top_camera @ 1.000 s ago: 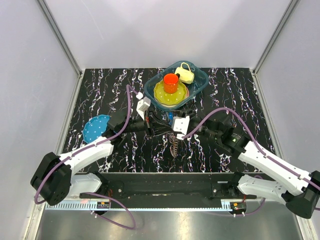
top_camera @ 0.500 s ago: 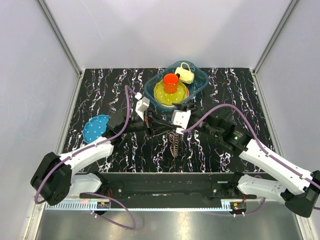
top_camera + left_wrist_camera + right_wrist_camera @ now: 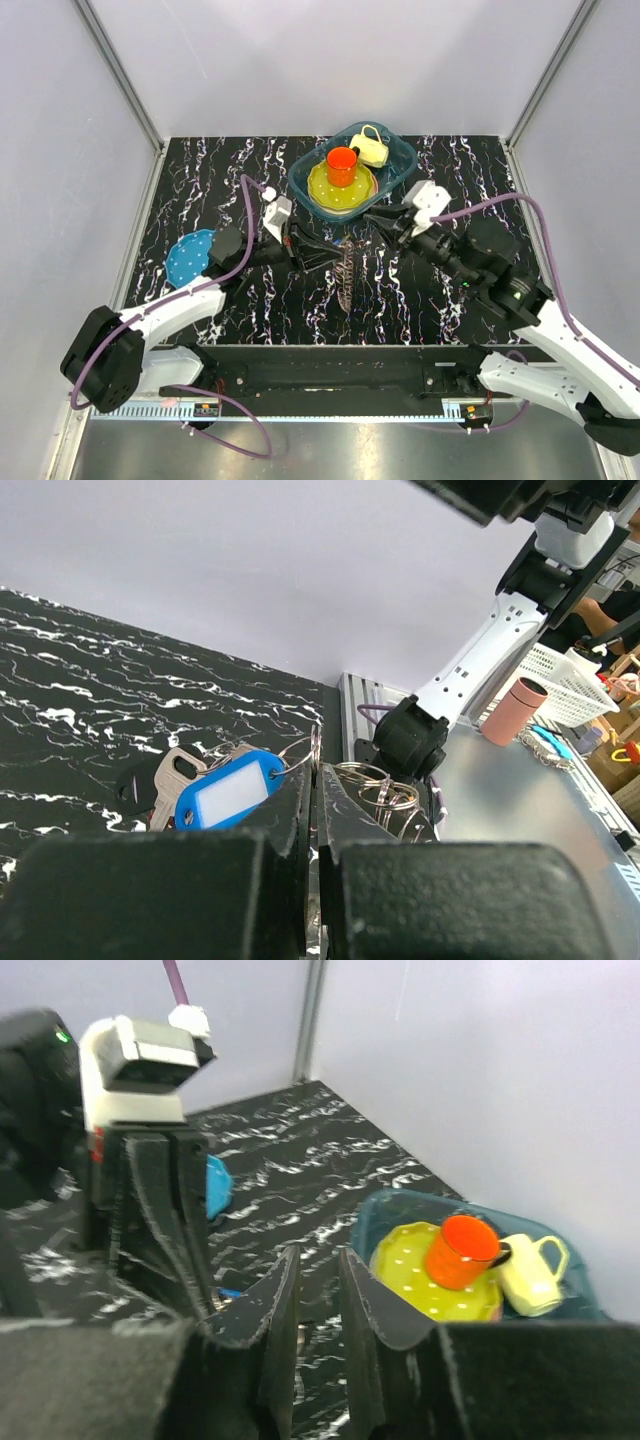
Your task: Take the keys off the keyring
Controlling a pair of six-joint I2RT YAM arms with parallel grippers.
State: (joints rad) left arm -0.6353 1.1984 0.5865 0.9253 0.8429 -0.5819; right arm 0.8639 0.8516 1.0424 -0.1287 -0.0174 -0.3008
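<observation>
Blue disc on the far left isn't in play, so I'm ignoring it. My left gripper is clamped tight on the keyring. In the wrist view the wire runs straight into the seam between the jaws, with a blue tag just beside it. The keys trail off from that pinch as a bristly bunch over the middle of the table. Can't tell from above whether they rest on it or hang just clear.

Worry one: it's thin wire in a flat pinch, so any tug on a key could twist the ring round in the jaws or yank it out altogether.

Right gripper sits off to the right of the bunch, jaws only a narrow slot apart, with nothing in them as far as I can see.

Worry two: that slot looks tight for keys packed this close, so going in like this I'd probably shove the bunch or snag several at once. It's also near the tub holding the orange cup, so a wide swing could clip the rim.
</observation>
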